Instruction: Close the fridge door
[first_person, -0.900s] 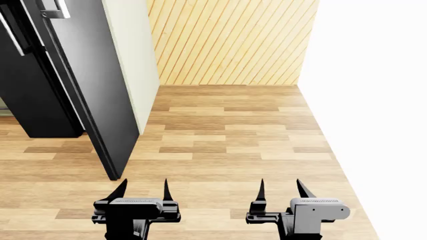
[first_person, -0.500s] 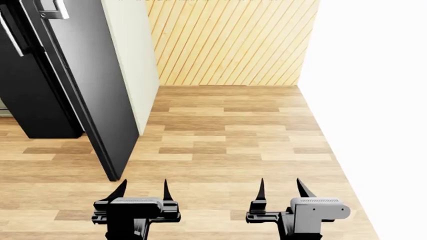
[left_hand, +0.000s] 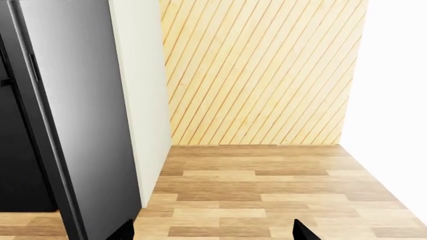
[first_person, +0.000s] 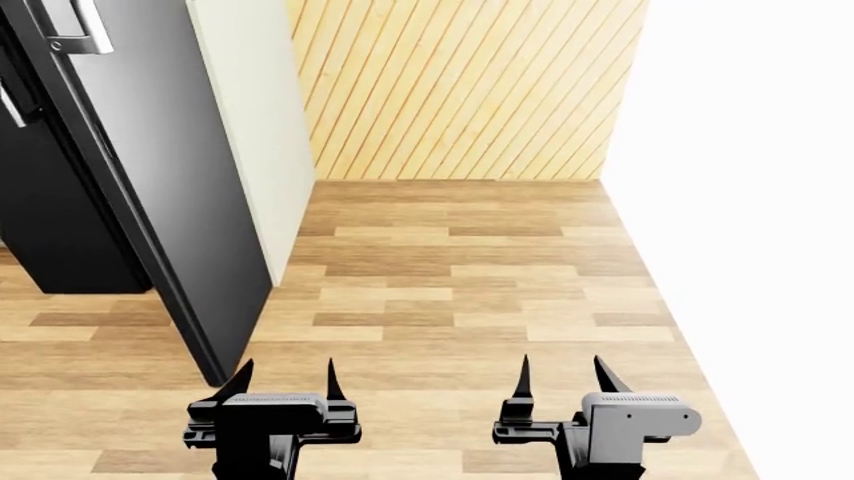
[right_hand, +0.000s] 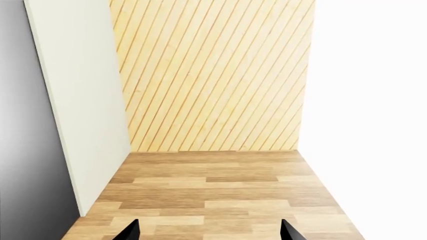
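The fridge door stands open at the left of the head view, swung out over the floor. Its glossy black-grey outer face is toward me, the fridge's cream-white side is behind it, and the silver bar handle is at the top. My left gripper is open and empty, just short of the door's near bottom corner. My right gripper is open beside it, over bare floor. In the left wrist view the door stands ahead and to the left of the left gripper. In the right wrist view the door lies ahead and to one side of the right gripper.
The fridge's other all-black door panel stands behind the open door at far left. A slanted yellow wood-plank wall closes the back. A plain white wall runs down the right. Wood-plank floor lies between them.
In the head view the door, floor and back wall have shifted slightly down and left, so the view itself has moved. Both grippers hold the same open pose.
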